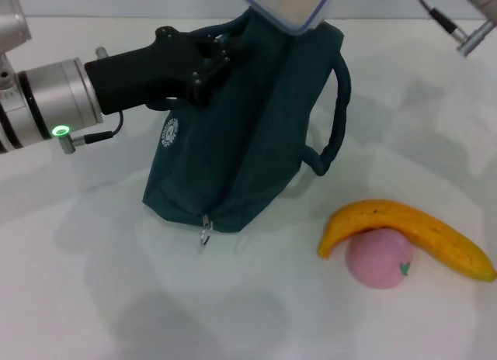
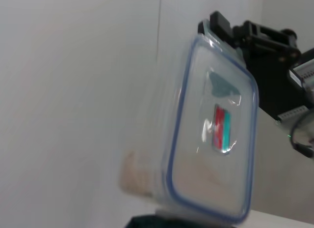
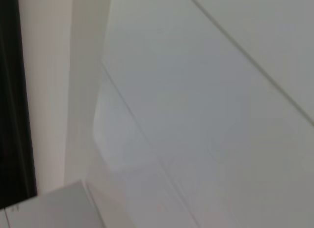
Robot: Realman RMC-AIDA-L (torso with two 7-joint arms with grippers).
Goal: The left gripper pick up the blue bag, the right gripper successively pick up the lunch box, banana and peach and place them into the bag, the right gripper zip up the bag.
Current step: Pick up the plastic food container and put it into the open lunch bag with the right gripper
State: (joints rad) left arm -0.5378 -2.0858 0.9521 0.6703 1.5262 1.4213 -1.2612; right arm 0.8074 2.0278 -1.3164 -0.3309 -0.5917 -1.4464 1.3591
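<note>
My left gripper (image 1: pixel 205 66) is shut on the upper left rim of the blue bag (image 1: pixel 241 143), holding it upright on the white table. The lunch box (image 1: pixel 287 5) hangs just above the bag's top, cut off by the upper edge of the head view. In the left wrist view the lunch box (image 2: pixel 216 134) hangs tilted, label facing the camera, with my right gripper (image 2: pixel 218 26) clamped on its far end. The banana (image 1: pixel 411 228) lies at the front right, resting against the peach (image 1: pixel 378 259). The right wrist view shows pale surfaces and a dark strip at the left edge.
Part of my right arm (image 1: pixel 475 22), with its wire, shows at the top right of the head view. The bag's zipper pull (image 1: pixel 205 233) hangs at its front bottom edge. One loop handle (image 1: pixel 335 119) sticks out on the bag's right side.
</note>
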